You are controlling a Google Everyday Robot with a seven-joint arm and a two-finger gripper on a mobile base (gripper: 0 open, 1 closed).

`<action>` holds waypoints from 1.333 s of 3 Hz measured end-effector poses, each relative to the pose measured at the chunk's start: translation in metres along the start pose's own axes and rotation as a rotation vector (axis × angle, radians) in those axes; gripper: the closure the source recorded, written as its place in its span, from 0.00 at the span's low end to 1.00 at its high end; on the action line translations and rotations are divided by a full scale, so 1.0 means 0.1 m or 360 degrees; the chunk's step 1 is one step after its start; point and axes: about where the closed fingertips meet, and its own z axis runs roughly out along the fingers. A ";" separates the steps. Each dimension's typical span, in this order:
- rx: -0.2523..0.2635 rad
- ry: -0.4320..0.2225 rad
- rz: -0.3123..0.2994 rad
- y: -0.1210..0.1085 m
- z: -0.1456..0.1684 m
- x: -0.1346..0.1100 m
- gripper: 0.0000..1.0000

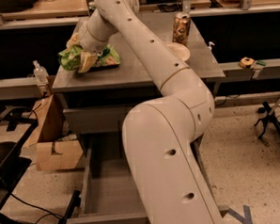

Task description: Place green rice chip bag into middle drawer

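The green rice chip bag (105, 56) lies crumpled at the front left of the grey tabletop (142, 69). My gripper (82, 54) is down on the left part of the bag, touching it, at the end of the long white arm that reaches in from the lower right. The middle drawer (99, 193) is pulled out wide below the table, its grey box showing nothing inside where I can see it. The arm hides the drawer's right half. The like-fronted drawer above it (91, 119) is closed.
A brown can (181, 29) and a white bowl (179, 50) stand at the right of the tabletop. A cardboard box (57, 149) sits on the floor left of the drawer. A spray bottle (39, 72) stands on the left ledge. A black frame (11, 172) lies at far left.
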 end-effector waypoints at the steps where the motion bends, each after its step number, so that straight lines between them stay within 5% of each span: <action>1: -0.0009 -0.0004 0.0000 0.01 0.05 -0.01 0.71; 2: -0.0015 -0.0012 0.0000 0.03 0.10 -0.01 1.00; 3: -0.0013 -0.0014 0.0000 0.03 0.10 -0.01 1.00; 4: 0.0148 0.0027 -0.0055 -0.23 -0.38 -0.08 1.00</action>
